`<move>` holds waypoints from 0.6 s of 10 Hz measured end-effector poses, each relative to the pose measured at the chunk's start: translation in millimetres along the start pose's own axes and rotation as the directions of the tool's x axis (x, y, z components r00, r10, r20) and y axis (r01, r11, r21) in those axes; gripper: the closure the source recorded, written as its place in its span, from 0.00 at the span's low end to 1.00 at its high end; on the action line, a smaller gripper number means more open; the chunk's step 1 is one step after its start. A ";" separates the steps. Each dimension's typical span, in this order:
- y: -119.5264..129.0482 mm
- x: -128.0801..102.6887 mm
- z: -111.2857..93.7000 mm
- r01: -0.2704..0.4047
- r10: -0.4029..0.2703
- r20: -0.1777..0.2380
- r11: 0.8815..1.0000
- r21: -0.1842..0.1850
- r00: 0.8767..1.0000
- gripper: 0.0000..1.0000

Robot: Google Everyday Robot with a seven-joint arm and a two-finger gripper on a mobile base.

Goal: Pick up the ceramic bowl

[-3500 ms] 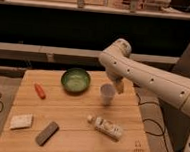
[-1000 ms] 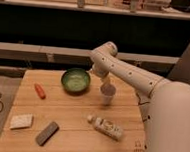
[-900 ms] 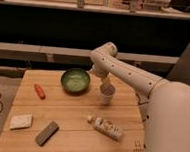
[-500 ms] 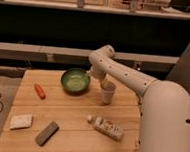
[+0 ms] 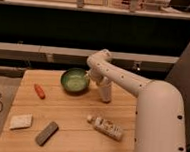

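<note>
The ceramic bowl [image 5: 75, 81] is round, glossy green with a paler inside, and sits at the back middle of the wooden table [image 5: 75, 114]. My white arm reaches in from the right, bends above the table and comes down at the bowl's right side. The gripper [image 5: 90, 77] is at the bowl's right rim, close to or touching it. A small white cup [image 5: 105, 93] leans just right of the bowl, partly behind the arm.
An orange carrot-like item [image 5: 39, 90] lies left of the bowl. A white block [image 5: 21, 121] and a grey bar [image 5: 47, 133] lie at the front left. A white bottle [image 5: 108, 128] lies at the front right. Dark shelving runs behind the table.
The arm has swung left from above the white cup toward the bowl, bringing the gripper to the bowl's right rim. The white cup has tipped and now leans; the other objects on the table have not moved.
</note>
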 end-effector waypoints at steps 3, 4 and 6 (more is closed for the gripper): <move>-3.0 -5.3 6.9 0.018 -0.018 0.002 1.000 -0.003 1.000 0.20; -1.6 -5.6 7.0 0.021 -0.021 0.001 1.000 -0.009 1.000 0.20; -9.3 -6.1 0.5 0.035 -0.035 -0.002 0.999 -0.008 0.999 0.20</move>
